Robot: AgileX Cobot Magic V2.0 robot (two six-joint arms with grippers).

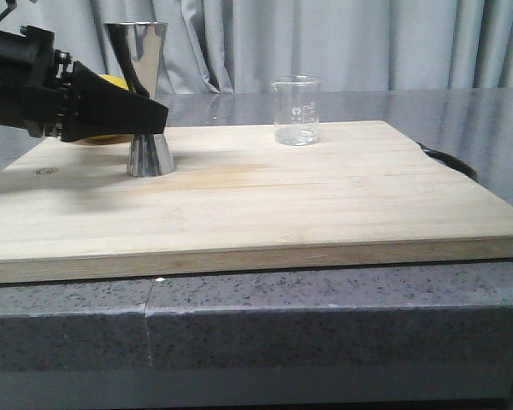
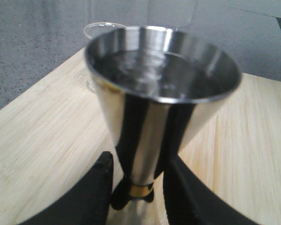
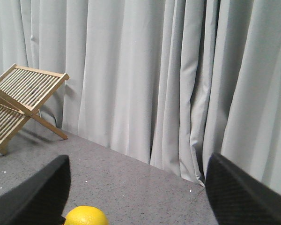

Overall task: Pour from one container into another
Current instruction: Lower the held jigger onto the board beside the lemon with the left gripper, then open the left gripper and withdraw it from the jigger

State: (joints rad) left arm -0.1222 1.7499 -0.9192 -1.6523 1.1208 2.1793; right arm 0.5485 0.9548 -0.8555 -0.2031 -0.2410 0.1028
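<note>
Steel jigger (image 1: 148, 98) stands upright on the pale wood board (image 1: 265, 205) — hourglass shape, mirror finish, thin gold band at the waist, liquid in the upper cup. Left gripper (image 2: 135, 187): 2 black fingers (image 2: 96, 192) either side of the waist, near it; contact cannot be told. A yellow fruit (image 1: 105, 109) sits behind the jigger, mostly hidden by the arm. Clear glass beaker (image 1: 296, 110) with white marks stands on the board well to the right of the jigger, nothing between. Right gripper (image 3: 138, 192) — fingers wide apart, empty, facing grey curtains (image 3: 168, 75) and a slatted wooden rack (image 3: 18, 103).
</note>
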